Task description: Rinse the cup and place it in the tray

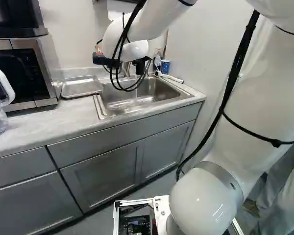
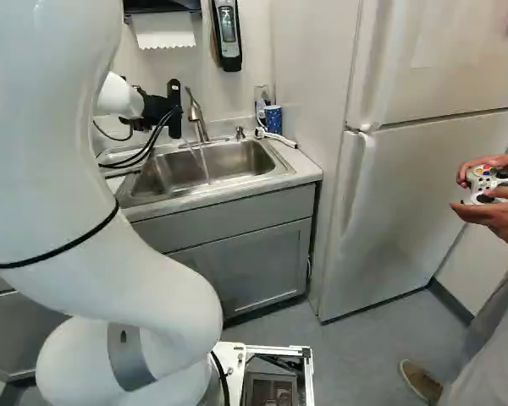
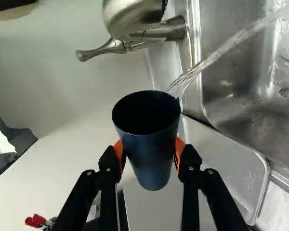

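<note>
Two orange pads (image 3: 178,150) of the black claw (image 3: 149,150) grip the dark-blue tapered cup (image 3: 152,166) between them, its round mouth (free for rinsing, presumably) beside the clear water stream (image 3: 221,50) ahead.

Blue cup (image 3: 151,154) in claw (image 2: 158,108) near tray (image 3: 221,159)

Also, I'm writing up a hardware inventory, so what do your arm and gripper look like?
My arm is glossy white with thick, rounded segments, a grey band around a low joint, and a black cable tied on with thin black straps. The gripper is black, with two slim fingers, small metal screw heads and bright orange pads.
</note>
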Available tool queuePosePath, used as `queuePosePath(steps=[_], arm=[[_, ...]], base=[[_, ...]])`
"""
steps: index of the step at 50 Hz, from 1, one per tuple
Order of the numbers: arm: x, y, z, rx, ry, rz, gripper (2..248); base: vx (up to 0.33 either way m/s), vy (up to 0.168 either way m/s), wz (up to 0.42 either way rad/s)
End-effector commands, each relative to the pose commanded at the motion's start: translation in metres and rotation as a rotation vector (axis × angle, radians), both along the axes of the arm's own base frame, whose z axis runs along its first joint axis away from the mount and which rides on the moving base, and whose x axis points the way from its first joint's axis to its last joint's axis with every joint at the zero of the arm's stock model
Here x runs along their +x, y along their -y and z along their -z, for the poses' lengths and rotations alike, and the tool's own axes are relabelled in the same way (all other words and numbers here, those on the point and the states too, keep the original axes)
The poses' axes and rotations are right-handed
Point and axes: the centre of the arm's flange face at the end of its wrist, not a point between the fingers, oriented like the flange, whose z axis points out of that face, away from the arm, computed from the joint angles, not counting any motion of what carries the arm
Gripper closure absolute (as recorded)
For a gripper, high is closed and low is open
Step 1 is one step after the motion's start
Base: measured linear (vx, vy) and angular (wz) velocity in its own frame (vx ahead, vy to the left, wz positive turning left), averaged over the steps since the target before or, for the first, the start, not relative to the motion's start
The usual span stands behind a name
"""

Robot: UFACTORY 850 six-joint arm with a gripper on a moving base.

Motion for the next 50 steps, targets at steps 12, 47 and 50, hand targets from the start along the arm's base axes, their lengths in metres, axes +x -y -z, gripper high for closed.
queuePosePath(steps=[12, 47, 50], arm=[[0.0, 0.0, 0.0, 0.0, 0.0, 0.0, 129], [0.0, 0.0, 0.0, -0.092, 0.043, -0.031, 129], [0.0, 0.0, 0.0, -0.12, 0.056, -0.04, 129]], base=[[0.0, 0.0, 0.0], [0.0, 0.0, 0.0], [0.0, 0.0, 0.0]])
